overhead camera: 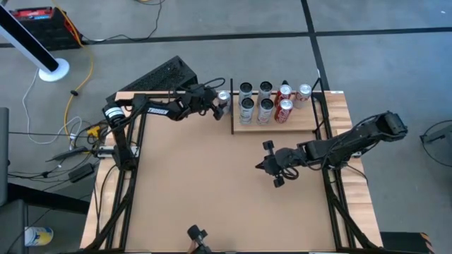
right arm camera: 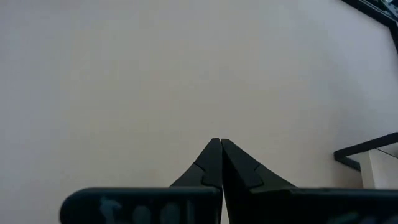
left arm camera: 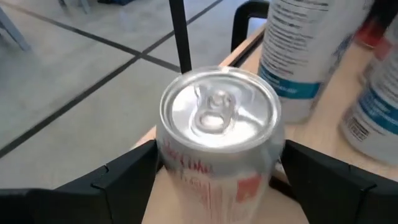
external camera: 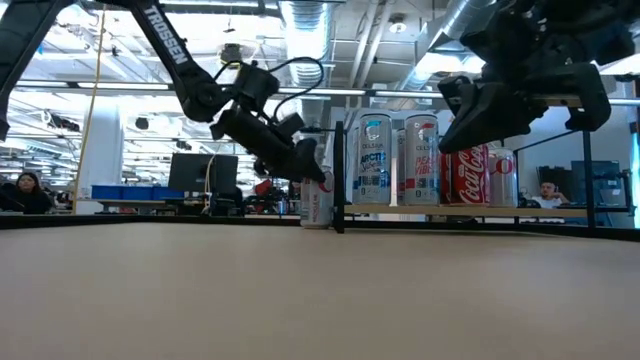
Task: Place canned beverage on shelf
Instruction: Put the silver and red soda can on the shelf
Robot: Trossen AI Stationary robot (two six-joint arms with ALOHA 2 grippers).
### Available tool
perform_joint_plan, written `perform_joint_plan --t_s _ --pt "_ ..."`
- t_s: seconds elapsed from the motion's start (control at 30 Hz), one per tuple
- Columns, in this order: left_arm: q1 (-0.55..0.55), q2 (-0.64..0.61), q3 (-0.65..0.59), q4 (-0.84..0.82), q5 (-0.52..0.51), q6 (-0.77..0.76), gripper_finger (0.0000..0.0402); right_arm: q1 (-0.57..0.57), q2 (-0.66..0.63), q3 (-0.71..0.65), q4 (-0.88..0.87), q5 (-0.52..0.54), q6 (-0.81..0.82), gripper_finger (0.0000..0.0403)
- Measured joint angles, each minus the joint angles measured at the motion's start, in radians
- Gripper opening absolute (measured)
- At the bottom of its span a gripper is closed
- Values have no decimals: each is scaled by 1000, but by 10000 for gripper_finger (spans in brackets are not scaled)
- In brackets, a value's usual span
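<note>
A silver can with red lettering [overhead camera: 224, 99] stands upright on the tan tabletop, just left of the shelf's black left post [external camera: 338, 175]. It also shows in the low view [external camera: 317, 200]. The shelf [overhead camera: 311, 118], a pale wood board with black posts, holds several silver and red cans [overhead camera: 265, 102] at the table's far side. My left gripper [left arm camera: 221, 171] is shut on the can beside the shelf. My right gripper [overhead camera: 260, 166] is shut and empty, over the table's middle right, nearer than the shelf. My left gripper pinches the can's side wall just below the top rim [left arm camera: 163, 163] between its two fingers [left arm camera: 127, 177], one on each side. The fingers come slanting down from the table's left. The can is upright, with its base at the tabletop [external camera: 317, 224].
A black slatted object [overhead camera: 166, 74] lies off the table's far left corner. A small black part [overhead camera: 198, 234] sits at the near edge. Black frame rails [overhead camera: 328, 134] run along both table sides. Bare tabletop [overhead camera: 205, 176] lies in the middle. People sit in the room behind [external camera: 25, 190].
</note>
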Motion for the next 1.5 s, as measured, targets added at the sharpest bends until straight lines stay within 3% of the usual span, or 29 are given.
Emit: perform_joint_plan --t_s 0.9,1.3,1.5 --pt "0 0 59 14 -5 33 318 -2 0 0 -1 -40 -36 24" --pt "-1 0 59 1 -11 30 223 -14 0 0 -1 -40 -38 24" --pt "0 -1 61 -13 20 18 199 -14 0 0 -1 -40 -37 24"
